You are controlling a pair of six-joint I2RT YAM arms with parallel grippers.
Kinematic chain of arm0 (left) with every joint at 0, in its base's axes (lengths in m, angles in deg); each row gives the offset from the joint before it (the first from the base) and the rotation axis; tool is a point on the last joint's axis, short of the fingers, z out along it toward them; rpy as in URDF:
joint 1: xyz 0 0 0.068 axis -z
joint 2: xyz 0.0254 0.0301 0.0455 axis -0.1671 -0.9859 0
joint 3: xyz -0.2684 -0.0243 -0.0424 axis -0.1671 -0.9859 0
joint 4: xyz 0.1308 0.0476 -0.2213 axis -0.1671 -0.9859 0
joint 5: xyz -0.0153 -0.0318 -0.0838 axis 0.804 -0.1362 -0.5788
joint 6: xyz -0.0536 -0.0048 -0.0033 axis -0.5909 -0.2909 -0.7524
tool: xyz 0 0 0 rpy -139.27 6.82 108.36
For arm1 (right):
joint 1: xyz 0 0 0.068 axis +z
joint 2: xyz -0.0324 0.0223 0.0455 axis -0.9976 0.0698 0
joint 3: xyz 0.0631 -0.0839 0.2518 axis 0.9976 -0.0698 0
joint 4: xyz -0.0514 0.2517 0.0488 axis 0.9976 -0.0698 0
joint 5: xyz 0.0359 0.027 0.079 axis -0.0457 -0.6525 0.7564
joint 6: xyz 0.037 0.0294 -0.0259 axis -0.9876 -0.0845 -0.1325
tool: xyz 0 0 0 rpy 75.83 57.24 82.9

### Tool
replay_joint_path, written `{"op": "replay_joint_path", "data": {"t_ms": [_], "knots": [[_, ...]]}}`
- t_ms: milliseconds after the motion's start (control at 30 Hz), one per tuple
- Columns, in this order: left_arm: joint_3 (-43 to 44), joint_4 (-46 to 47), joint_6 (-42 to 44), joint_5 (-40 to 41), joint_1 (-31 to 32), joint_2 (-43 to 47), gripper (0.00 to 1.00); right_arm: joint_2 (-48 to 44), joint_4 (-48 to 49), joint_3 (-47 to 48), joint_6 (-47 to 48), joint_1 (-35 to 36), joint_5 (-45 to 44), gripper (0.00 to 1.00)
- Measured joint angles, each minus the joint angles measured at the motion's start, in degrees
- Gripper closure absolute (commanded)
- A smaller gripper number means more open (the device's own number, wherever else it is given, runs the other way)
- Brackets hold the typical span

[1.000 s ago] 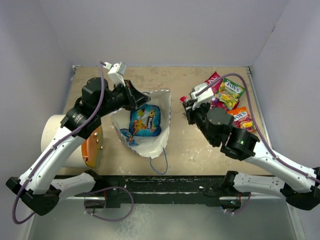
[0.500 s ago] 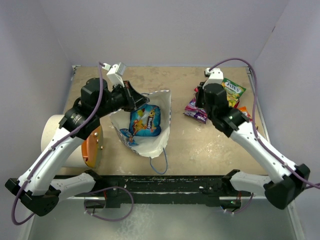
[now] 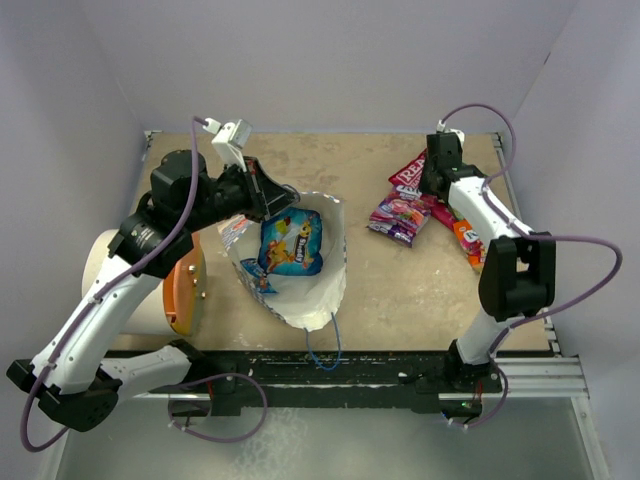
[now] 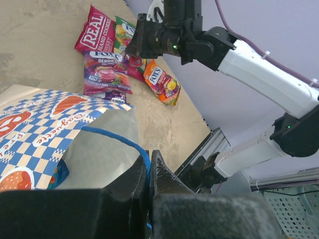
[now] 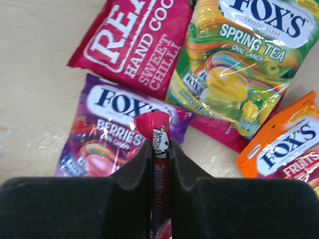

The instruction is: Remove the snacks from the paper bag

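Observation:
The paper bag (image 3: 318, 290) lies open in the middle of the table with a blue snack packet (image 3: 292, 243) inside it. My left gripper (image 3: 278, 200) is at the bag's far rim, shut on its blue cord handle (image 4: 143, 162); the checkered band (image 4: 40, 124) shows beside it. My right gripper (image 5: 159, 145) is shut on a thin red packet (image 5: 158, 130) and holds it just above the snack pile at the far right. The pile holds a red packet (image 5: 132, 42), a green-yellow one (image 5: 234, 64), a purple one (image 5: 107, 114) and an orange one (image 5: 284, 144).
A white cylinder (image 3: 118, 285) with an orange lid (image 3: 186, 290) lies at the left, near my left arm. The bag's second blue handle (image 3: 322, 352) hangs over the table's near edge. Grey walls close in the back and both sides.

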Motion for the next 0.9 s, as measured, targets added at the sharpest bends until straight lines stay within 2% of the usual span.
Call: {"op": "replay_joint_path", "data": {"t_ms": [367, 500, 533, 667, 733, 833, 900], "knots": [[4.24, -1.99, 5.35, -0.15, 0.0, -4.52, 1.0, 10.34, 0.0, 7.82, 7.02, -0.96, -2.99, 1.0], [6.12, -2.1, 7.1, -0.42, 0.0, -6.05, 1.0, 12.61, 1.36, 8.55, 8.85, -0.96, -4.0, 0.94], [6.27, -2.05, 7.28, -0.48, 0.0, -6.25, 1.0, 13.27, 1.53, 8.72, 9.53, -0.96, -4.02, 0.91], [6.36, -2.05, 7.63, -1.46, 0.0, -7.1, 1.0, 15.12, 2.08, 9.53, 11.32, -1.11, -3.96, 0.57], [6.36, -2.03, 7.48, -1.95, 0.0, -7.41, 1.0, 15.19, 1.92, 9.7, 11.76, -1.11, -3.72, 0.46], [6.34, -1.84, 6.56, -2.4, 0.0, -7.48, 1.0, 13.86, 1.57, 9.53, 11.91, -1.11, -2.62, 0.37], [6.27, -1.29, 5.95, -2.62, 0.0, -7.48, 1.0, 11.74, 1.44, 8.46, 11.82, -1.11, -1.92, 0.34]]}}
